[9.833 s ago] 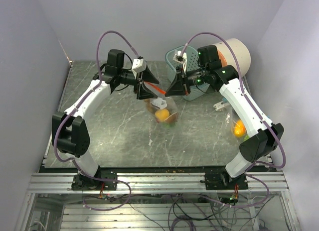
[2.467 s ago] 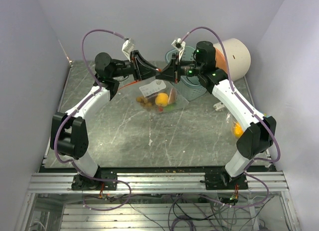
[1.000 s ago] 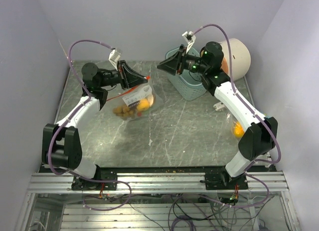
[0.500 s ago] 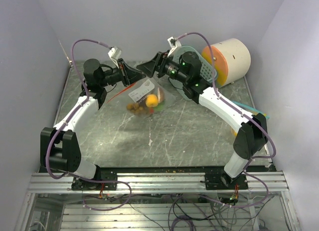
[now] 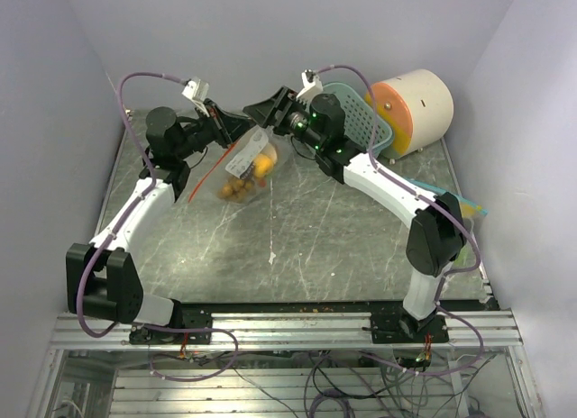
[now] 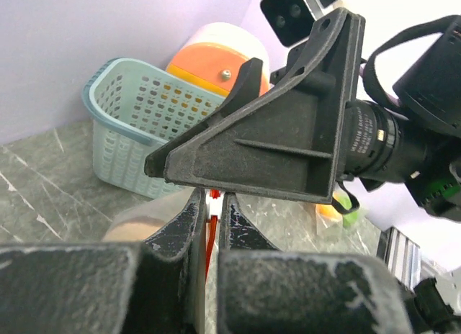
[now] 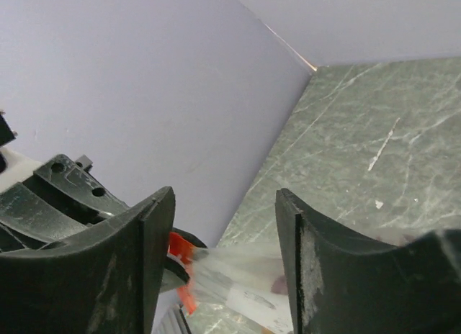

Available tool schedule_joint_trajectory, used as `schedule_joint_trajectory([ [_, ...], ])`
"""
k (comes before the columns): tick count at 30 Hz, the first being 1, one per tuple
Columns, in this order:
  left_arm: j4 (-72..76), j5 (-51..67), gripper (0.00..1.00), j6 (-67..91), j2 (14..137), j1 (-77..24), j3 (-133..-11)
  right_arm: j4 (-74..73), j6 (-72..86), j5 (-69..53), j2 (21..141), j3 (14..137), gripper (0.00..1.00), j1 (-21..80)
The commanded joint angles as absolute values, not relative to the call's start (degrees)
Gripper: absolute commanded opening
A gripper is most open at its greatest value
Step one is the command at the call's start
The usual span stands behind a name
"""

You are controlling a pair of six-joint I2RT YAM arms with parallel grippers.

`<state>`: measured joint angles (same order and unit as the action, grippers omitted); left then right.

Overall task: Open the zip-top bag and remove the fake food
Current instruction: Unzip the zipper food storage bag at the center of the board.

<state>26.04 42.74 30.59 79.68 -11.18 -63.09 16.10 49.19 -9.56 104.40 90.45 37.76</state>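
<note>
The clear zip-top bag (image 5: 245, 170) hangs above the table at the back left, its red zip strip (image 6: 209, 204) pinched in my left gripper (image 5: 230, 128), which is shut on it (image 6: 212, 197). Fake food sits in the bag's bottom: an orange piece (image 5: 262, 166) and brown pieces (image 5: 236, 190). My right gripper (image 5: 261, 112) faces the left one just across the bag's top. In the right wrist view its fingers stand apart (image 7: 225, 197), with the bag's upper film (image 7: 245, 276) and red strip (image 7: 180, 258) low between them; I see no contact.
A pale green basket (image 5: 359, 121) leans at the back, beside a big cream cylinder with an orange face (image 5: 415, 107). Another small bag with orange and green pieces (image 6: 335, 208) lies at the right, mostly behind the right arm in the top view. Walls close in on three sides.
My right arm has swung left from the basket to the bag's top; its jaws widened, then narrowed a little. The left gripper has taken hold while the bag shifted slightly.
</note>
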Motion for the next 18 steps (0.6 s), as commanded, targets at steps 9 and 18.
schedule_joint_trajectory([
  [9,21.76,31.83,0.07,25.57,80.62,-14.22,-65.17,16.95,48.99,-12.71,107.55,93.32,0.0,37.56],
  [18,19.61,31.23,0.07,24.5,78.79,-14.24,-62.53,19.63,52.58,-15.39,104.63,88.33,0.0,33.46],
])
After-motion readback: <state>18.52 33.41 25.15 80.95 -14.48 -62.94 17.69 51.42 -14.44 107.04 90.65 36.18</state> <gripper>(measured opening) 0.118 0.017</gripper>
